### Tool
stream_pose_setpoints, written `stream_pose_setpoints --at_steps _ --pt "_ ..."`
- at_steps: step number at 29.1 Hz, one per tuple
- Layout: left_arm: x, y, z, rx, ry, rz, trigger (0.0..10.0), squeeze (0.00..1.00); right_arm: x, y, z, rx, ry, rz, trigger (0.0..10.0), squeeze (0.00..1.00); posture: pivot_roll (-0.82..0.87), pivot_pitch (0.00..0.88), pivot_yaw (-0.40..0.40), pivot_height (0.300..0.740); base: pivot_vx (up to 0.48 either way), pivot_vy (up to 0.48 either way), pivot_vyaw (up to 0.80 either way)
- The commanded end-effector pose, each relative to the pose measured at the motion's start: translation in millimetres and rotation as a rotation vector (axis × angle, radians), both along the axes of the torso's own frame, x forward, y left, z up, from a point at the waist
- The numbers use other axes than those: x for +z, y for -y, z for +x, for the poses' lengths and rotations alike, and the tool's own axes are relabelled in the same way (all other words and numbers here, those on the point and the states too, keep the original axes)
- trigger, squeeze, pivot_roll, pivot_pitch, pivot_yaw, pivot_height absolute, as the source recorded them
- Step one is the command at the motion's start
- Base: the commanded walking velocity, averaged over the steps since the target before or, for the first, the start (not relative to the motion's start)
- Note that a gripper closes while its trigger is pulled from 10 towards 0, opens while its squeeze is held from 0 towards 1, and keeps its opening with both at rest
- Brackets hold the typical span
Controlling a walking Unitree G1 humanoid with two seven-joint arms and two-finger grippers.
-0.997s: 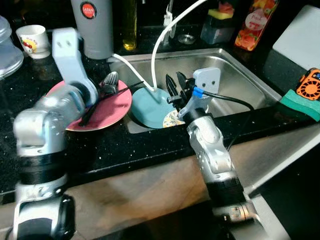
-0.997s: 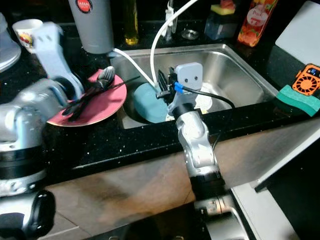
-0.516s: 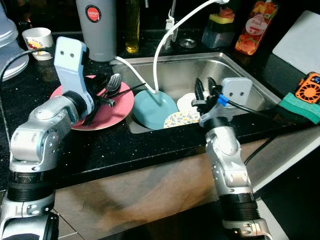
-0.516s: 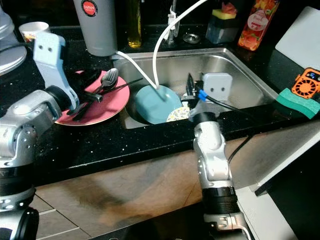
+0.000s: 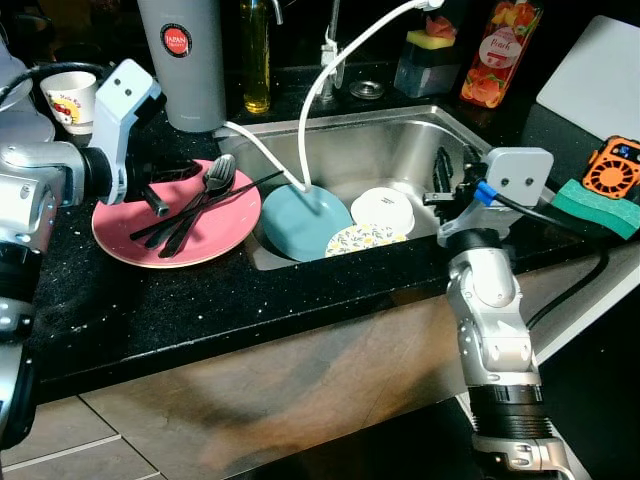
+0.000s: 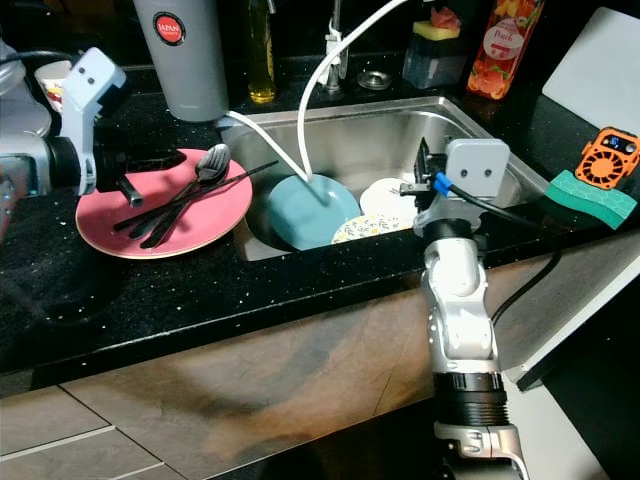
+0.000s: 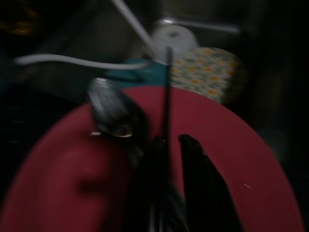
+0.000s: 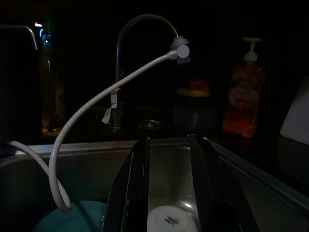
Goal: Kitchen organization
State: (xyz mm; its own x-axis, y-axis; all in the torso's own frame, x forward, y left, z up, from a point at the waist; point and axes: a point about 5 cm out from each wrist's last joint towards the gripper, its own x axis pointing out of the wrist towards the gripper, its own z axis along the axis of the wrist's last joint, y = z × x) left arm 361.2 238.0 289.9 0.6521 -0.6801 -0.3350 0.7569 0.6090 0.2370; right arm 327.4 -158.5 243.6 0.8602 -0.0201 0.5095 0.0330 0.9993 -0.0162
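Left gripper [image 5: 150,193] low over one round pink plate [image 5: 120,235], fingers slightly parted, gripping nothing. Glossy black cutlery [image 5: 195,200] on it; count unclear. In one steel sink [image 5: 400,145]: one teal plate [image 5: 300,222], one floral plate [image 5: 365,238], one white bowl [image 5: 382,208], one white hose [image 8: 87,116]. Right gripper [image 8: 166,183] spread, empty, above bowl; its wrist view adds faucet [image 8: 140,29].

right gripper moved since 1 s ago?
Yes. The right gripper was over the teal plate at the sink's left; it now sits toward the right wall, past the white bowl.
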Motion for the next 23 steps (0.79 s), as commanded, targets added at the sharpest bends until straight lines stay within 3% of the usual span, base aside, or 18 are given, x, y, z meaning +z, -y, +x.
stream_pose_setpoints --at_steps 1,2,3,8,17,18,20,21,23 --pt "9 -4.7 -1.7 -0.014 0.008 0.053 10.0 1.0 2 -2.4 -2.3 0.005 0.003 0.002 10.0 0.0 0.16 0.0 0.008 0.74 0.0 0.0 0.0" --pt "8 -5.6 -0.4 -0.021 0.0 0.062 10.0 1.0 2 -2.8 -2.2 0.007 0.002 0.003 10.0 0.0 0.16 0.0 0.007 0.74 0.0 0.0 0.0" --pt "7 -7.0 0.8 -0.022 -0.01 0.079 10.0 0.0 2 -3.0 -2.0 0.008 0.001 0.002 10.0 0.0 0.16 0.0 0.007 0.74 0.0 0.0 0.0" --pt "-12 -16.4 -0.1 -0.061 -0.126 0.138 10.0 0.0 2 -3.3 0.3 0.017 -0.001 -0.003 10.0 0.0 0.16 0.0 0.0 0.74 0.0 0.0 0.0" --pt "-46 -24.3 -1.3 -0.027 -0.203 0.247 10.0 0.0 3 -8.5 2.4 0.038 -0.004 0.005 10.0 0.0 0.17 0.002 -0.008 0.74 0.0 0.0 0.0" --pt "-50 -26.5 0.4 0.002 -0.2 0.256 6.1 0.0 3 -8.7 2.8 0.041 -0.004 0.003 10.0 0.0 0.17 0.003 -0.01 0.74 0.0 0.0 0.0" --pt "-50 -27.0 1.0 0.011 -0.199 0.252 6.1 0.0 3 -8.6 2.9 0.041 -0.004 0.003 10.0 0.0 0.17 0.003 -0.01 0.74 0.0 0.0 0.0" --pt "-49 -28.1 2.3 0.029 -0.193 0.242 0.0 0.0 3 -8.4 2.9 0.041 -0.003 0.003 10.0 0.0 0.17 0.003 -0.01 0.74 0.0 0.0 0.0" --pt "-44 -29.4 4.1 0.049 -0.17 0.215 0.0 0.0 4 -7.8 3.2 0.041 -0.004 0.004 10.0 0.0 0.17 0.004 -0.017 0.74 0.0 0.0 0.0"
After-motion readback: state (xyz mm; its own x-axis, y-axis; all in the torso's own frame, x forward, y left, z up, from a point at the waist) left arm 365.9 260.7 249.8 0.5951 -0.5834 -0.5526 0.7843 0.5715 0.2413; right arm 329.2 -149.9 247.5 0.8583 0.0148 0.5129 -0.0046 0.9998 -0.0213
